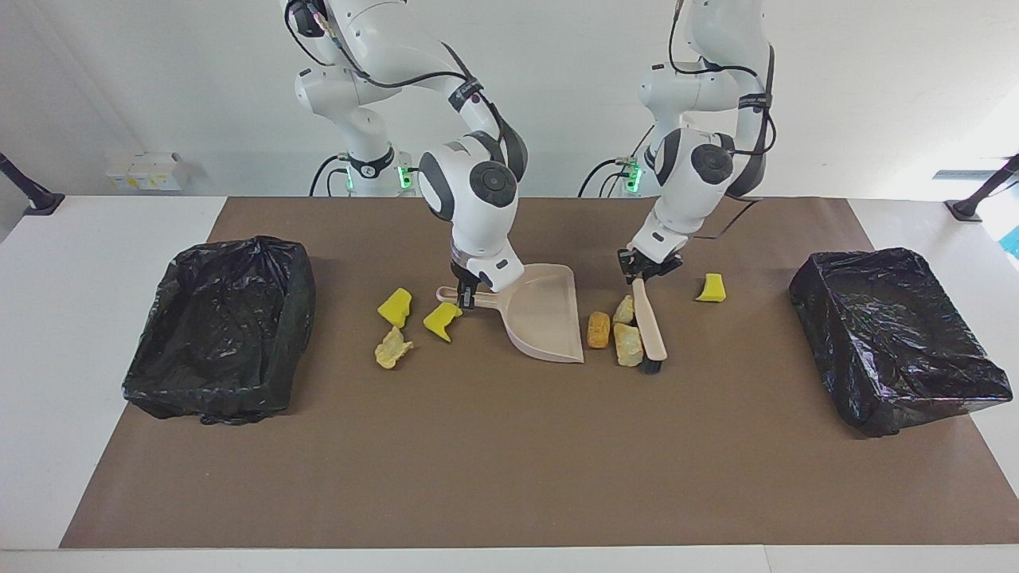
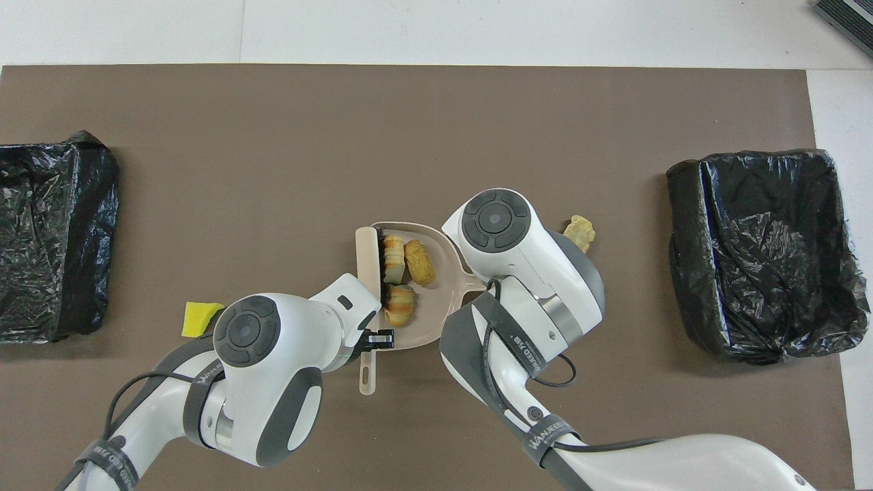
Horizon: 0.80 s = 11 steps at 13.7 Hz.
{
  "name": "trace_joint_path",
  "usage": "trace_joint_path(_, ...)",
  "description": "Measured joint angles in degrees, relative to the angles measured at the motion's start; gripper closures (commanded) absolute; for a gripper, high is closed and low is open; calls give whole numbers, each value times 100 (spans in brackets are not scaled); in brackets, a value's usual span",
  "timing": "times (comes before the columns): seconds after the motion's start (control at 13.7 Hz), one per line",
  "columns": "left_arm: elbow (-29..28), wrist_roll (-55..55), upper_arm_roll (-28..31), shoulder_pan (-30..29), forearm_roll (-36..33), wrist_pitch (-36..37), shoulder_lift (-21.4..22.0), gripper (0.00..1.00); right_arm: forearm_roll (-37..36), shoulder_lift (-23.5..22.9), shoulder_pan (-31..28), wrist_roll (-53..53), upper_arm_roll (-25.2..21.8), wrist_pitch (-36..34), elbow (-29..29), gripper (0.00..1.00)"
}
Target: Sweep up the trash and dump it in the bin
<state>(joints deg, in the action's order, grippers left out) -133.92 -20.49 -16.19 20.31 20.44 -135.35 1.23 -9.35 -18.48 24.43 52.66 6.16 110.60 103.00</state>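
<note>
My right gripper is shut on the handle of the beige dustpan, which rests on the brown mat. My left gripper is shut on the handle of the beige hand brush, bristles down on the mat at the pan's mouth. Three pieces of trash are packed between brush and pan: an orange lump and two tan lumps. In the overhead view they show just inside the pan's lip. One yellow sponge bit lies toward the left arm's end. Two yellow bits and a tan lump lie beside the pan's handle.
A black-lined bin stands at the right arm's end of the mat and another at the left arm's end. The brown mat stretches bare away from the robots.
</note>
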Motion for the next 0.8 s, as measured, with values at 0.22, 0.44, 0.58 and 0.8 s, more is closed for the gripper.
trace_joint_path(0.22, 169, -713, -2, 125, 11, 69, -43, 100, 0, 0, 0, 0, 0, 0, 0, 100)
trace_joint_path(0.44, 270, -1763, 69, 108, -112, 605, 155, 100, 0, 0, 0, 0, 0, 0, 1, 100)
trace_joint_path(0.58, 327, -2666, 129, 1, -796, 1375, 381, 100, 0, 0, 0, 0, 0, 0, 2, 100)
trace_joint_path(0.8, 347, -3676, 147, -214, -1466, 2396, 532, 100, 0, 0, 0, 0, 0, 0, 4, 100)
